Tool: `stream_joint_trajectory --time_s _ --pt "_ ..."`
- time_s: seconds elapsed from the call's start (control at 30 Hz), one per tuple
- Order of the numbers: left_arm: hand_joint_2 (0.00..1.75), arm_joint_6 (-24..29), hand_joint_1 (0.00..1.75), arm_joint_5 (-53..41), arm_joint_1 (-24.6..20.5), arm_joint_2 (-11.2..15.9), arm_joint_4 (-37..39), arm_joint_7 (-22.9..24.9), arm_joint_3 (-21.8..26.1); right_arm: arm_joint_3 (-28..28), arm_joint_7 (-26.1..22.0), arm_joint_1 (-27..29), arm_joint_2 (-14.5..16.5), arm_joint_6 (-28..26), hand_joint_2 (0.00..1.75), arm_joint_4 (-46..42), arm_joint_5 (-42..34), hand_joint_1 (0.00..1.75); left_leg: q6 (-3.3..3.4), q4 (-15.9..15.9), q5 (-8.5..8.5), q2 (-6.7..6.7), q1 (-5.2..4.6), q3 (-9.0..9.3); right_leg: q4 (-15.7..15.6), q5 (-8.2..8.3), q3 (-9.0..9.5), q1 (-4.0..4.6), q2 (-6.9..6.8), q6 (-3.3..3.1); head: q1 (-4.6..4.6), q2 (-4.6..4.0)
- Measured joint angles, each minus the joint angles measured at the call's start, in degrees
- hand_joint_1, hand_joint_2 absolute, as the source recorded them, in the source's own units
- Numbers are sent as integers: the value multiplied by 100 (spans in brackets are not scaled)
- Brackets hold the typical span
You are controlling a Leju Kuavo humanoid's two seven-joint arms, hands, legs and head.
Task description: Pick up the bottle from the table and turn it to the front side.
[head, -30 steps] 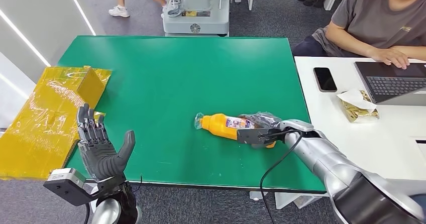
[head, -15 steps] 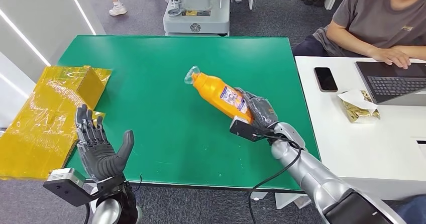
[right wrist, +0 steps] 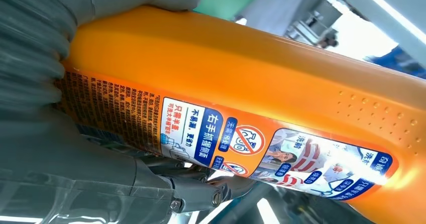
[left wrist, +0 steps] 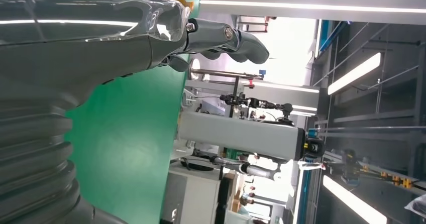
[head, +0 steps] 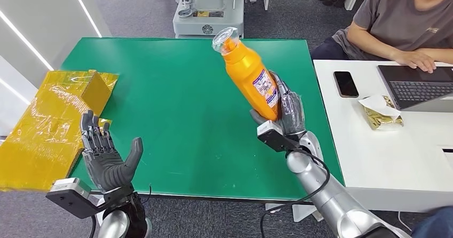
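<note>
My right hand (head: 286, 112) holds the bottle (head: 251, 78) above the right half of the table (head: 176, 88), cap end tilted up and away from me. My left hand (head: 107, 160) hovers over the near left edge, just beside the wrapped box (head: 51, 120). A person (head: 398, 22) sits behind the desk (head: 384, 147) to the right.

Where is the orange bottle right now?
In the head view the orange bottle is held off the green table in the right hand, tilted, cap end up, on the table's right side.
</note>
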Motion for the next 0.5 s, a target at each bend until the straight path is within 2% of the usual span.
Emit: stream_joint_trajectory --time_s 0.17,0.5 --pt "175 -178 0 24 0 -1 -2 0 0 59 -131 197 0 -74 175 -362 58 175 0 -2 0 0 1 0 0 0 -1 0 0 0 1 0" --pt "175 -212 0 2 -15 -3 1 1 -4 329 -118 364 0 157 175 -562 90 175 0 -2 0 0 -1 0 0 0 -1 0 0 0 1 0"
